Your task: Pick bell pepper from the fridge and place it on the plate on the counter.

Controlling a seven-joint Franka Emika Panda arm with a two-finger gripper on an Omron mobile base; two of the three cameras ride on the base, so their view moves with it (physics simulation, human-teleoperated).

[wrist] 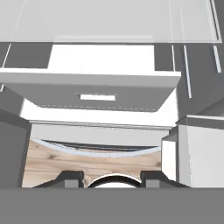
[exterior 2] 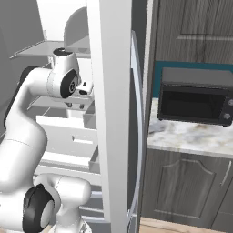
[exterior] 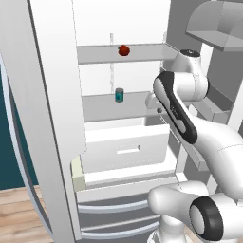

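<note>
The red bell pepper [exterior: 124, 50] sits on the upper shelf of the open fridge [exterior: 97, 54], near the middle. My gripper [wrist: 111, 178] is open, its two dark fingertips [wrist: 70, 177] far apart with nothing between them. It points down over the white fridge drawer [wrist: 94, 89], well below and to the right of the pepper. The hand [exterior 2: 83, 87] hangs off the bent arm in front of the shelves. The marbled counter [exterior 2: 191, 132] lies right of the fridge. The plate is out of view.
A small teal can [exterior: 119, 95] stands on the lower shelf under the pepper. Wide fridge doors [exterior 2: 111, 113] flank the arm on both sides. A black microwave [exterior 2: 195, 95] sits on the counter, with dark cabinet fronts [exterior 2: 182, 186] below. Wooden floor [wrist: 87, 159] shows beneath.
</note>
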